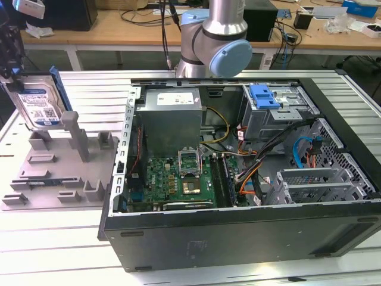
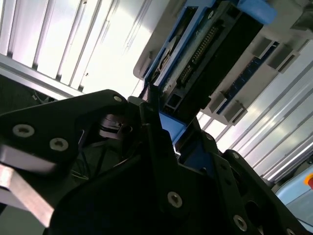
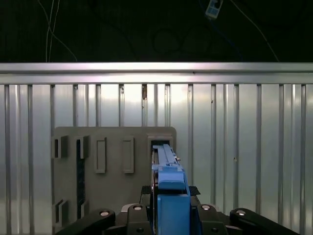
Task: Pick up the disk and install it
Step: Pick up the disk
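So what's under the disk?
The grey fixture lies under the disk, on the ribbed metal table. The disk and gripper hide the part right below.

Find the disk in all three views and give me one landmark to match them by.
Exterior view: the disk stands upright at the exterior view's left, at the grey fixture's corner.
Second wrist view: the disk, connector edge showing, beside the grey fixture.
First wrist view: the disk, edge-on, over the grey fixture.
Shared landmark: the grey fixture.
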Action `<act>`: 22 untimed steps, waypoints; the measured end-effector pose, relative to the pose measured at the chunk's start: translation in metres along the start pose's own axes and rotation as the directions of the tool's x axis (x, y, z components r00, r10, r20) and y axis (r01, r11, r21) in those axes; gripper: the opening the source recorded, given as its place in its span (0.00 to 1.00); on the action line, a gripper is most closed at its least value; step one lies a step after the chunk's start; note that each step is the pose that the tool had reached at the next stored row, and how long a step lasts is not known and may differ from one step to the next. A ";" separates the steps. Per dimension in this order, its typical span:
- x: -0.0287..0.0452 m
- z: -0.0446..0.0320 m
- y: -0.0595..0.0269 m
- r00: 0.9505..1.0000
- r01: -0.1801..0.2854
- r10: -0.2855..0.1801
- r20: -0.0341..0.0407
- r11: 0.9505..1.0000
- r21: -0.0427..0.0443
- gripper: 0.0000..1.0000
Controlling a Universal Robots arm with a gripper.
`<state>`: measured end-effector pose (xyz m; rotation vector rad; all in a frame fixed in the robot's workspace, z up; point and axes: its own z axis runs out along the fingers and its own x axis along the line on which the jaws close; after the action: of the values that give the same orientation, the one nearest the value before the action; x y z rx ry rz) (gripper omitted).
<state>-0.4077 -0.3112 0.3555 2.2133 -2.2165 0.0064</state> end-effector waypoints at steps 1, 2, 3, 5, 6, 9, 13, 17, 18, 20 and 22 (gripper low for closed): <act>0.0001 -0.0092 0.0000 1.000 0.001 -0.001 0.001 1.000 0.000 0.36; 0.0001 -0.0158 0.0001 1.000 0.002 -0.002 0.003 1.000 0.000 0.36; 0.0002 -0.0235 0.0001 1.000 0.004 -0.004 0.005 1.000 0.000 0.36; 0.0004 -0.0387 0.0001 1.000 0.008 -0.008 0.011 1.000 0.000 0.36; 0.0005 -0.0503 0.0002 1.000 0.011 -0.011 0.016 1.000 0.001 0.36; 0.0007 -0.0750 0.0003 0.999 0.019 -0.019 0.029 1.000 0.001 0.36; 0.0008 -0.0847 0.0003 0.999 0.022 -0.022 0.033 1.000 0.001 0.36; 0.0009 -0.0964 0.0004 0.999 0.026 -0.026 0.036 1.000 0.002 0.36; 0.0009 -0.0988 0.0004 0.999 0.027 -0.027 0.037 1.000 0.001 0.36; 0.0010 -0.1035 0.0004 0.999 0.029 -0.029 0.039 1.000 0.002 0.36; 0.0011 -0.1122 0.0004 0.999 0.033 -0.033 0.042 0.999 0.002 0.36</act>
<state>-0.4078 -0.3112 0.4677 2.2715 -2.2008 -0.0397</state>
